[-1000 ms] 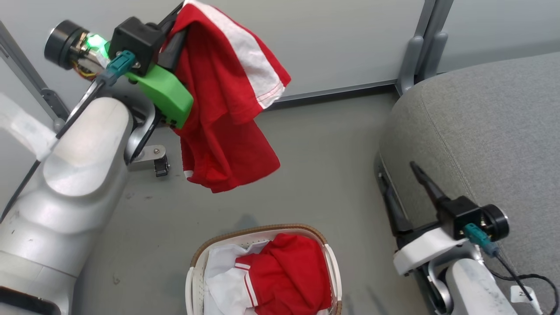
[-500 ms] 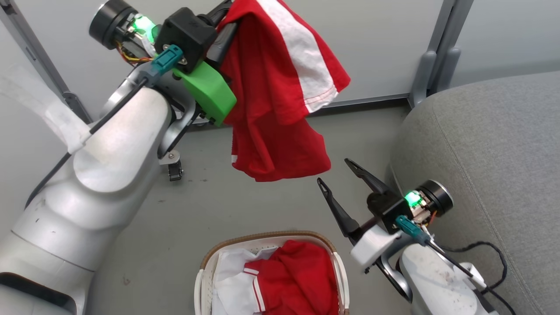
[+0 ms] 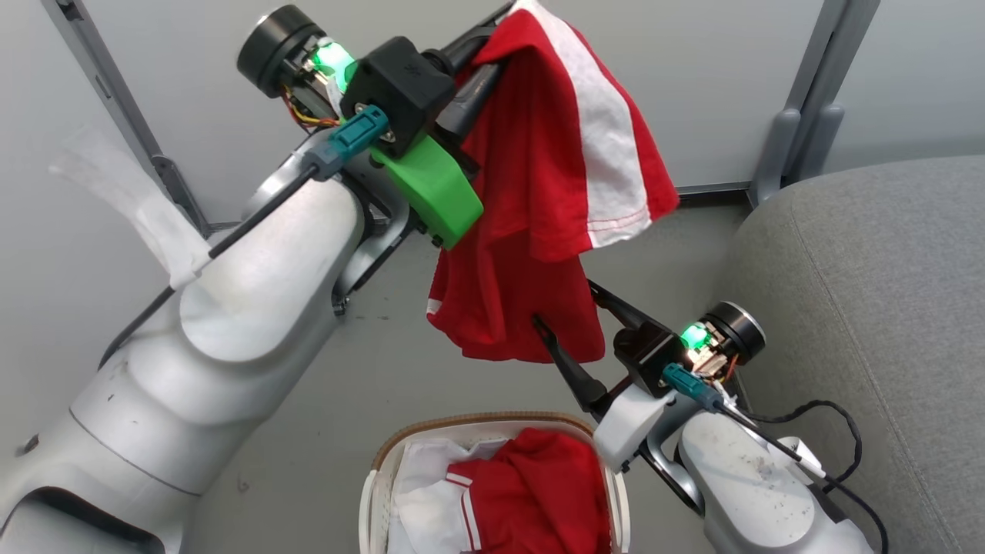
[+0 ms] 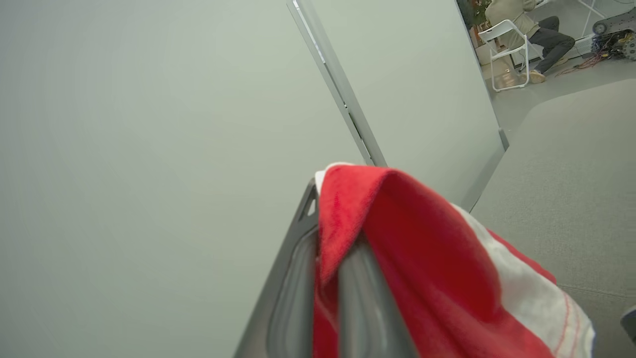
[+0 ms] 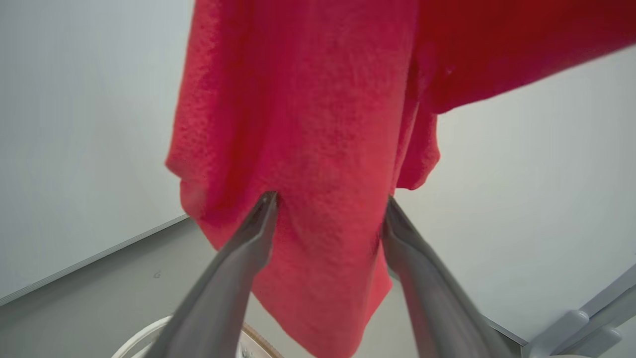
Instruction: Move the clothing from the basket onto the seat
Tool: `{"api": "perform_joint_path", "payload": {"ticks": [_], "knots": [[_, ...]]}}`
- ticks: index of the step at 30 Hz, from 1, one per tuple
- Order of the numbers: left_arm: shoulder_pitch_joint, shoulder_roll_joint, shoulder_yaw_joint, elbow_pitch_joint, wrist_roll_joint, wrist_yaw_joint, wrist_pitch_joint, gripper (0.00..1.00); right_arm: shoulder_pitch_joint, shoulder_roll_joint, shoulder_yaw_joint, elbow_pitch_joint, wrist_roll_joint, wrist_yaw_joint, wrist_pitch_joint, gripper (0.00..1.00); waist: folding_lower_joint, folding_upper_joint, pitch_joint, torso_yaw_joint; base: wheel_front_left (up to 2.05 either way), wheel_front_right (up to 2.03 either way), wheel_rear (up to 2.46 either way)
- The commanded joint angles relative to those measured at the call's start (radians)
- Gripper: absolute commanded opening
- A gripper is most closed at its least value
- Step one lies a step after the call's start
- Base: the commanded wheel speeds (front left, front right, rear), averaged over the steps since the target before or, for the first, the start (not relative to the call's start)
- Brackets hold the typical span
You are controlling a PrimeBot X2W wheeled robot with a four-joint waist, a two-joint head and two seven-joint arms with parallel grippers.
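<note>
Grey floor (image 3: 369, 385) runs to a pale partition wall (image 3: 692, 61) on the far side, with the grey seat (image 3: 869, 308) at the right. Raised high, the left gripper (image 3: 481, 58) has its jaws pressed together on a red garment (image 3: 539, 177) with a white band, which hangs in the air. The right gripper (image 3: 565, 304) is at the garment's lower part, jaws spread wide to either side of the fabric, not pinching it. Nearer, the basket (image 3: 477, 425) stands on the floor holding more red clothing (image 3: 554, 492) beside white clothing (image 3: 423, 508).
</note>
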Motion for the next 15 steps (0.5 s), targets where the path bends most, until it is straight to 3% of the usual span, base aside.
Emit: {"api": "perform_joint_path", "payload": {"ticks": [1, 6, 7, 8, 9, 10, 15], "knots": [[0.012, -0.002, -0.004, -0.014, -0.008, -0.002, 0.004, 0.0, -0.016, -0.006, 0.003, 0.008, 0.012, -0.001, -0.002, 1.0, 0.0001, 0.0, -0.004, 0.01, 0.0, 0.0, 0.0], [0.027, -0.005, -0.014, -0.059, -0.033, -0.002, 0.02, 0.0, -0.054, -0.005, 0.035, 0.034, 0.055, -0.001, -0.002, 1.0, 0.0001, 0.0, -0.008, 0.026, 0.0, 0.0, 0.0], [0.028, -0.004, -0.015, -0.065, -0.038, -0.002, 0.021, 0.0, -0.06, -0.005, 0.037, 0.042, 0.061, -0.001, -0.002, 0.66, 0.0001, 0.0, -0.008, 0.027, 0.0, 0.0, 0.0], [0.031, -0.003, -0.015, -0.071, -0.044, -0.002, 0.024, 0.0, -0.066, -0.005, 0.039, 0.048, 0.067, -0.001, -0.002, 0.24, 0.0001, 0.0, -0.008, 0.029, 0.0, 0.0, 0.0], [0.035, 0.001, -0.014, -0.074, -0.046, 0.0, 0.024, 0.0, -0.07, -0.005, 0.038, 0.054, 0.072, -0.001, -0.002, 0.17, 0.0001, 0.0, -0.008, 0.03, 0.0, 0.0, 0.0], [0.041, 0.005, -0.011, -0.075, -0.051, 0.006, 0.027, 0.0, -0.074, -0.005, 0.035, 0.06, 0.078, -0.001, -0.002, 0.0, 0.0001, 0.0, -0.008, 0.031, 0.0, 0.0, 0.0], [0.081, 0.029, -0.001, -0.052, -0.066, 0.024, 0.015, 0.0, -0.068, -0.004, 0.026, 0.053, 0.093, -0.001, -0.002, 0.0, 0.0001, 0.0, -0.002, 0.026, 0.0, 0.0, 0.0]]}}
